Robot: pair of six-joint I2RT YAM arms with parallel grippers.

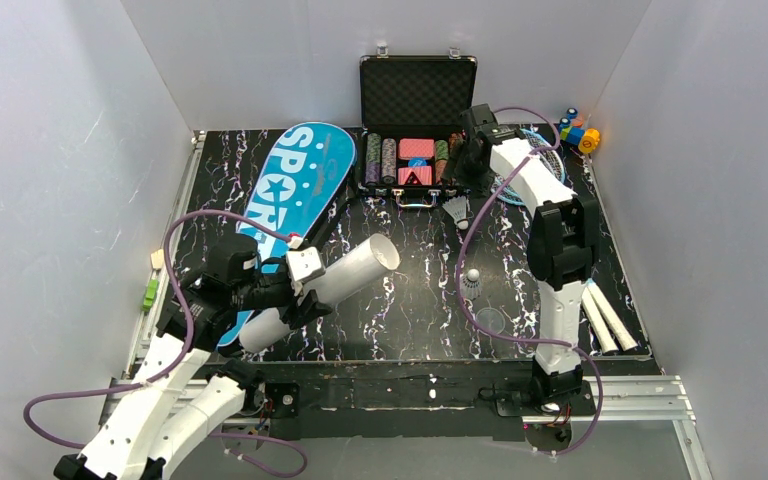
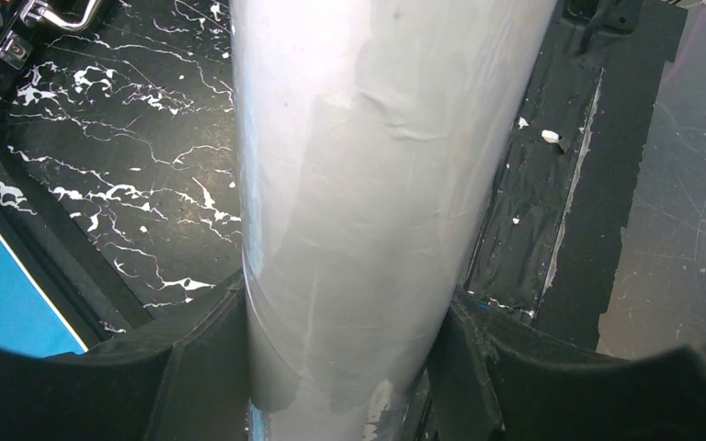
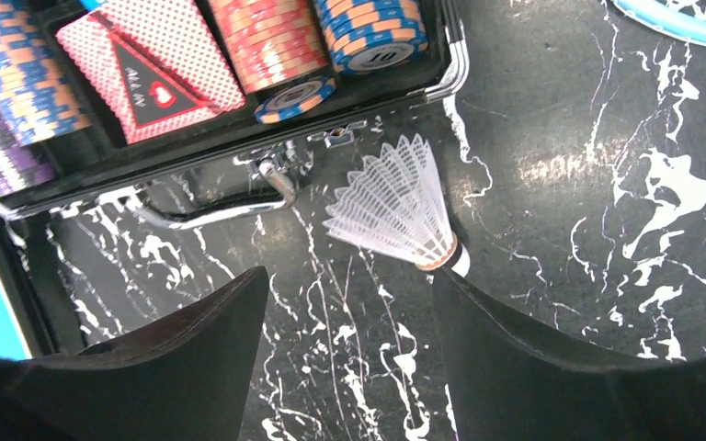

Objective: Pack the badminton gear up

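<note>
**Left arm.** The jaws of the left gripper (image 1: 305, 290) (image 2: 349, 294) are clamped on the tube (image 1: 325, 285) (image 2: 377, 165). One finger (image 2: 193, 358) presses each side of its white wall. The grip sits in the tube's near half. The tube runs diagonally over the table (image 1: 410, 330) (image 2: 101, 184), with its open mouth pointing to the far right. Its near end is just beside the lower end of the bag (image 1: 300, 175) (image 2: 0, 276). The bag lies flat at the left of the table, blue with white "SPORT" lettering.

**Right arm.** The jaws of the right gripper (image 1: 475, 150) (image 3: 345, 285) stand apart and hold nothing. The shuttlecock (image 1: 457, 210) (image 3: 395, 207) lies on its side on the table, just beyond the fingertips. Its cork end is close to the right finger (image 3: 515, 358); contact cannot be determined. Its skirt points toward the handle of the case (image 1: 417, 150) (image 3: 101, 156). The case stands open at the far edge, with chips (image 3: 267, 41) inside.

**Other gear.**
- A second shuttlecock (image 1: 473, 283) stands near the table centre, well apart from both grippers.
- The rackets (image 1: 535, 165) lie at the far right, with their blue frames partly hidden behind the right arm.
- The blocks (image 1: 580, 132) sit in the far right corner.
</note>
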